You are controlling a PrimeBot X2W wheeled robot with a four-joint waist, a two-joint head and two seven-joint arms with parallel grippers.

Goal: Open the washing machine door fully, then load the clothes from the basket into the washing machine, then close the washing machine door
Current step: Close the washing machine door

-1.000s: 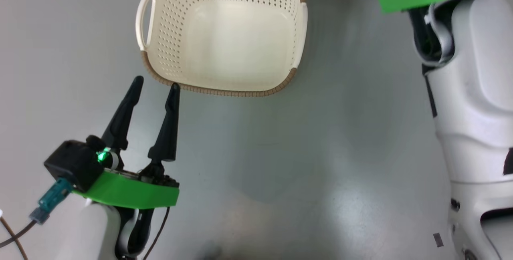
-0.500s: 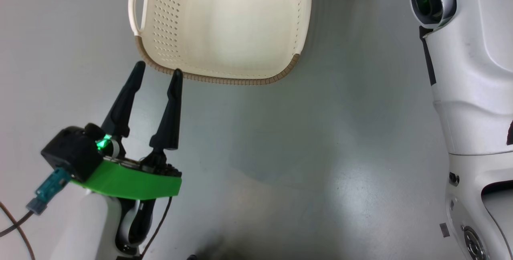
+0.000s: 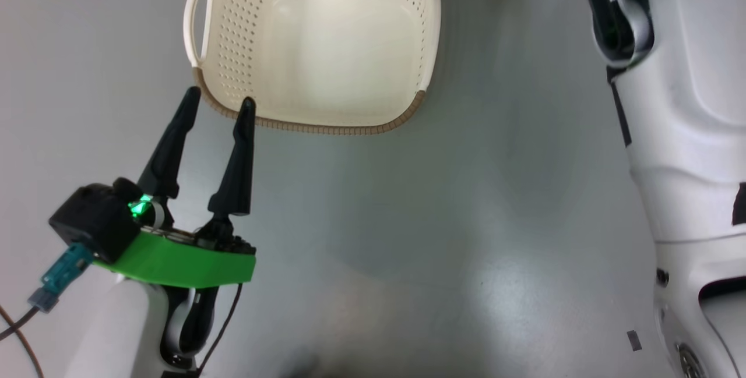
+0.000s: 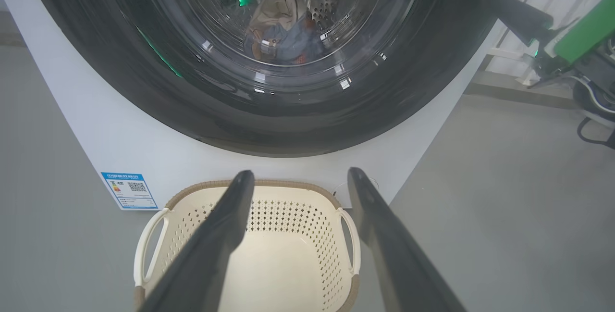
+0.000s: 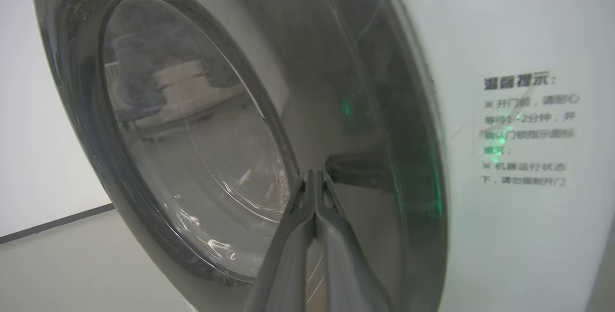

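left gripper (image 3: 220, 96): fingers apart, lower left, tips by basket (image 3: 326, 129) rim | right gripper (image 5: 314, 173): fingers together, at door (image 5: 365, 86) | clothes (image 4: 283, 38): behind door, top centre

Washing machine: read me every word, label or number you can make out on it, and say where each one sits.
"温馨提示:" heads a notice on the washing machine, on its white front.
"※ 开门前,请耐心等待1-2分钟,并" follows under that heading.
"下,请勿强制开门" ends the notice; the lines between are too blurred to read.
Blue label, low on the front, with a QR code: print too small to read.
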